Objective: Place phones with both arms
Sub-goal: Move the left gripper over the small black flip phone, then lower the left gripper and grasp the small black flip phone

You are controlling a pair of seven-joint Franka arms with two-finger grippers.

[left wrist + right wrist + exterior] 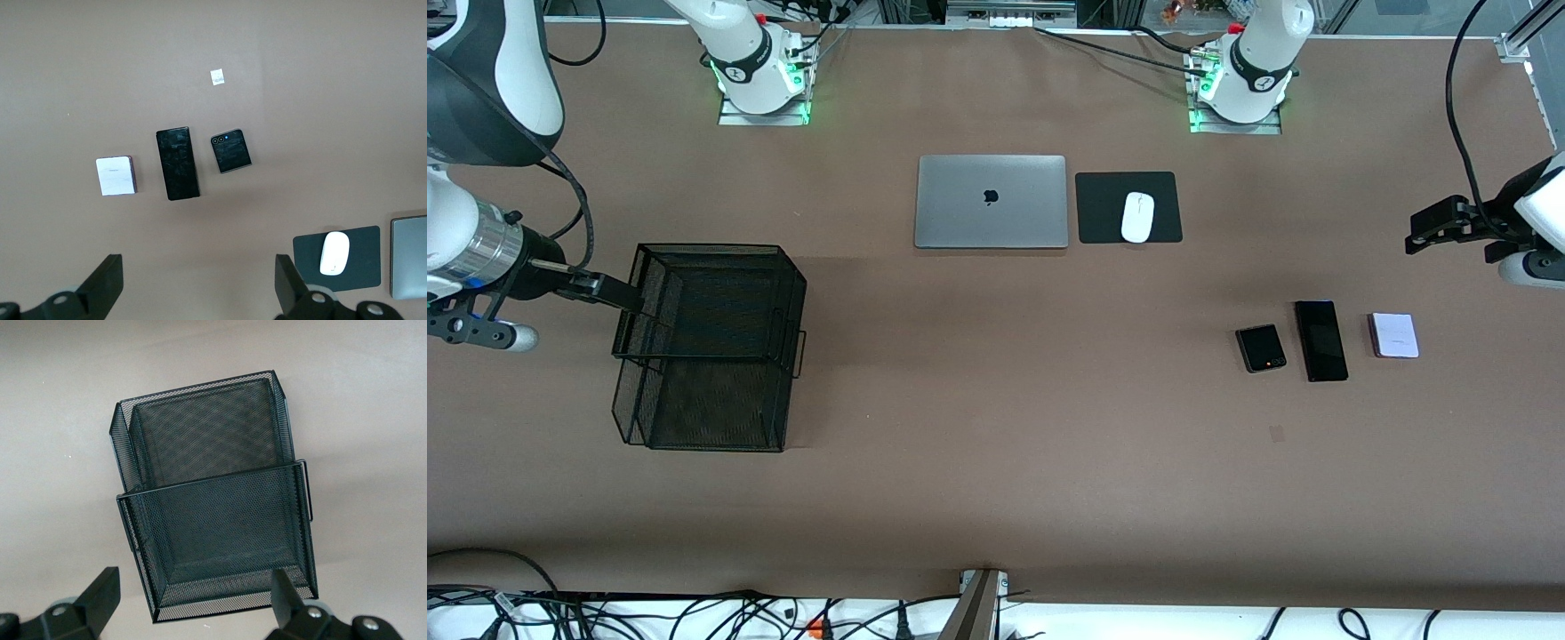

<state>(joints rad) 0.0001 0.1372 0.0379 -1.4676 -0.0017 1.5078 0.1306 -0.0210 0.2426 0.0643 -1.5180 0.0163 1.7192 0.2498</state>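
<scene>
Phones lie in a row on the brown desk [996,498], toward the left arm's end of it, and you can place everything here against the closed grey laptop [991,202]. From the laptop, the row sits nearer the front camera and well apart toward the left arm's end. The small squarish black phone [1261,348] is the one closest to the laptop; the long slim black phone [1320,340] lies just beside it, and the pale lilac-white phone [1394,335] ends the row. None of the three touches another, and all lie flat.

Beside the laptop, toward the left arm's end, you see a black mouse pad [1128,207] carrying a white mouse [1137,217]. Well apart from the laptop toward the right arm's end, and nearer the front camera, stands a black mesh basket [710,345] in two compartments, both bare inside.

Your left gripper [199,283] hangs in the air at the left arm's edge of the desk, its jaws spread wide and holding nothing; the left wrist view looks down on all three phones. Your right gripper [193,597] hangs over the basket's rim at the right arm's end, jaws likewise spread and holding nothing.
</scene>
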